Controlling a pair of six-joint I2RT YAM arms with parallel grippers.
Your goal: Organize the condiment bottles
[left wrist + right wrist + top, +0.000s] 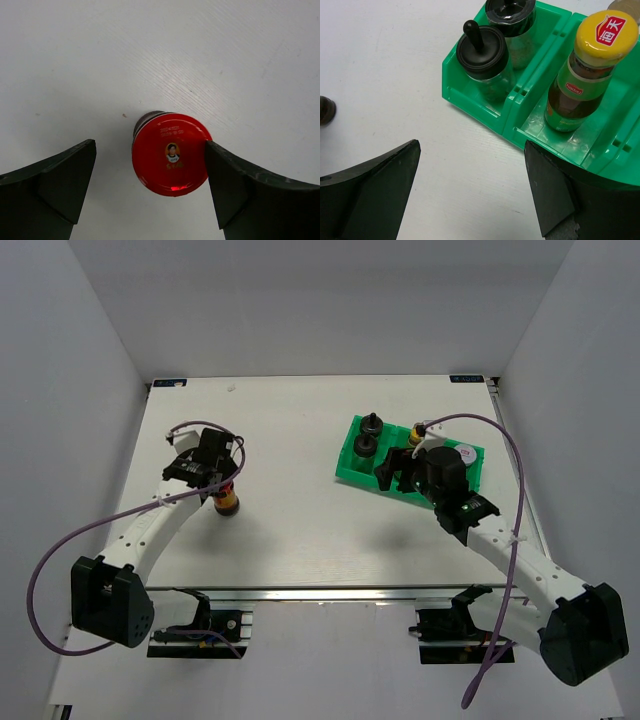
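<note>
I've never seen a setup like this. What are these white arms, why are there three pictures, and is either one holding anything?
Two robot arms stand at a table's near edge. One picture looks down from above; the other two come from cameras on each wrist, so the dark wedges are that arm's own fingers. The left gripper hangs open around a red-capped jar standing alone on the table, not gripping it. The right gripper hangs open, empty, beside a green bin holding two black-capped glass bottles and a yellow-capped bottle. Nothing is held.

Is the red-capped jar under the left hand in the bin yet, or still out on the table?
Out. The red-capped jar stands upright on the bare table, between the left hand's open fingers, far from the green bin.
</note>
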